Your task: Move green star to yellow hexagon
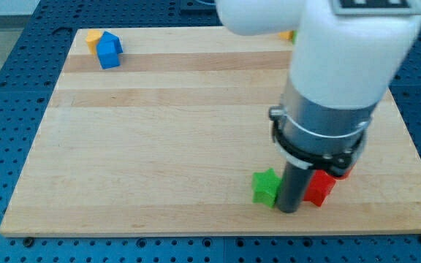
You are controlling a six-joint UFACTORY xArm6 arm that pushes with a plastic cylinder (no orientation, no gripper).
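The wooden board [159, 146] is lying flat on a blue perforated table [6, 109] and is carrying every block in view.

Far toward the view's top left of my tip [289, 210], a yellow hexagon [93, 36] is sitting near the board's top-left corner. A blue block [109, 52], shape unclear, is touching it on the side nearer my tip.

The green star [266, 187] is resting just to the view's left of my tip, touching or nearly touching the rod [292, 188]; the frame is not settling which. It is lying well apart from the yellow hexagon, with bare board between them.

My tip is standing on the board near its bottom edge, between the green star and a red block [319, 188]. The arm is carrying no gripper, so there is nothing released, clenched or grasping.

The red block is sitting just to the view's right of my tip, partly hidden behind the rod; its shape cannot be told.

Above my tip, toward the view's top, a small yellow-orange block [289, 34] is showing at the board's top edge, mostly hidden by the white arm housing [342, 51].
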